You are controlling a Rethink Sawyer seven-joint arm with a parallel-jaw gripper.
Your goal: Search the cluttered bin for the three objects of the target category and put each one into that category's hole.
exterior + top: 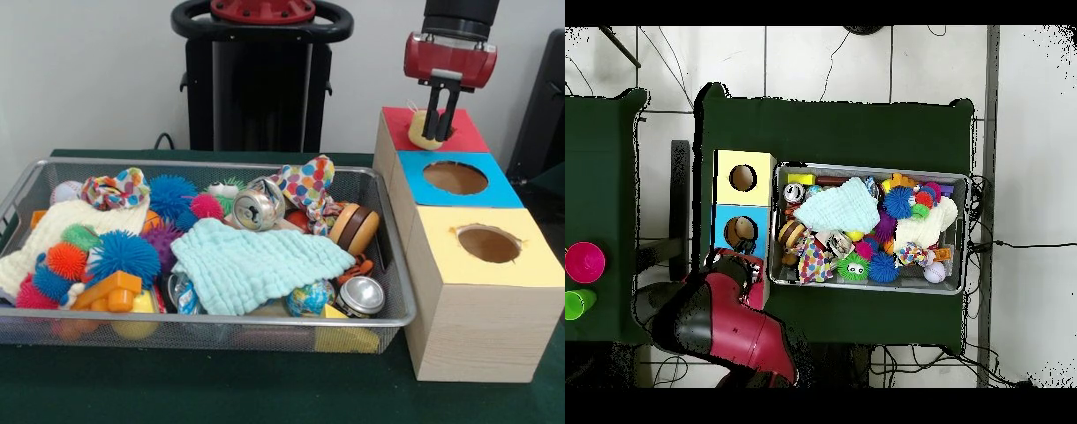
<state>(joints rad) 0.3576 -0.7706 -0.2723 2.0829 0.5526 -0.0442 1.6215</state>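
While the pincer (438,124) hangs over the red box (465,134), its fingers grip a yellowish toy (422,132).
Held right at that box's hole, it seems ready for dropping; the cluttered bin (385,212) waits beside.

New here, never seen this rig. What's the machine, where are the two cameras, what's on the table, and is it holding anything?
It is a single red and black robot arm. One camera faces it across the table; the other looks straight down. On the green table sit a wire mesh bin full of spiky balls, cloths, cans and toys, and a row of wooden boxes with red, blue and yellow tops, the last two showing holes. The claw hangs over the red box, its fingers around a yellowish object, which looks held.
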